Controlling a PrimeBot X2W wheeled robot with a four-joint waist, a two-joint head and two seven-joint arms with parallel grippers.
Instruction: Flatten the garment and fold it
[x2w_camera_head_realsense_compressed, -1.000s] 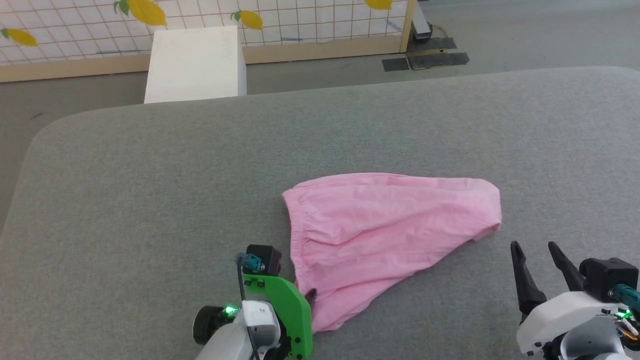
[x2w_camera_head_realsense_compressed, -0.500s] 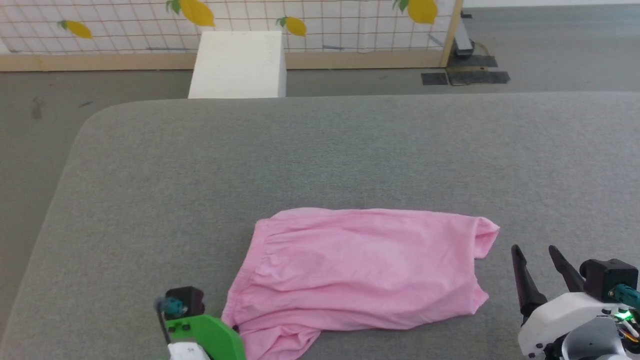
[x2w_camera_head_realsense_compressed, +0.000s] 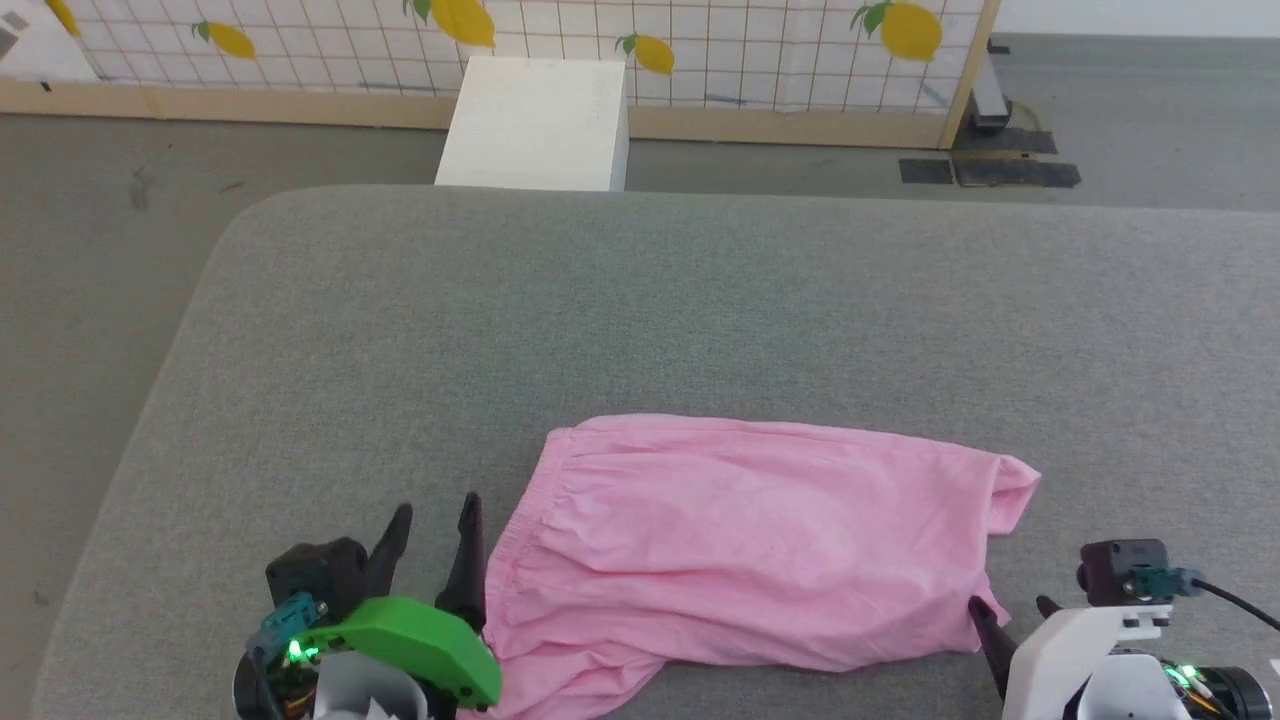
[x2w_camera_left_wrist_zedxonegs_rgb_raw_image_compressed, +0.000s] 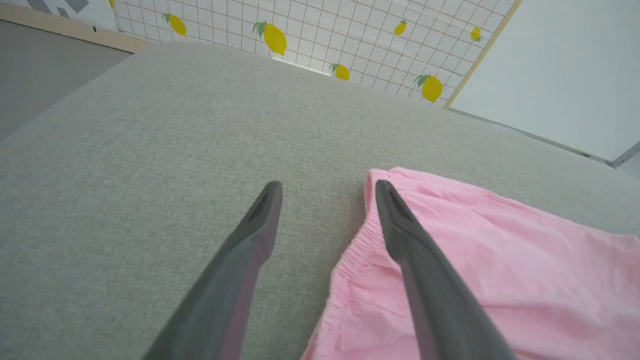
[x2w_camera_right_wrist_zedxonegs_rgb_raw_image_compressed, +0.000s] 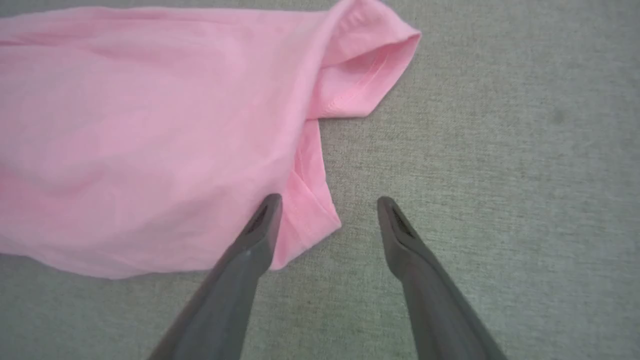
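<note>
Grey table, one pink garment, one box

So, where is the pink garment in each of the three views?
Head view: garment at lower centre.
Left wrist view: garment at lower right.
Right wrist view: garment across the upper left.
Shared landmark: the grey table under it.
</note>
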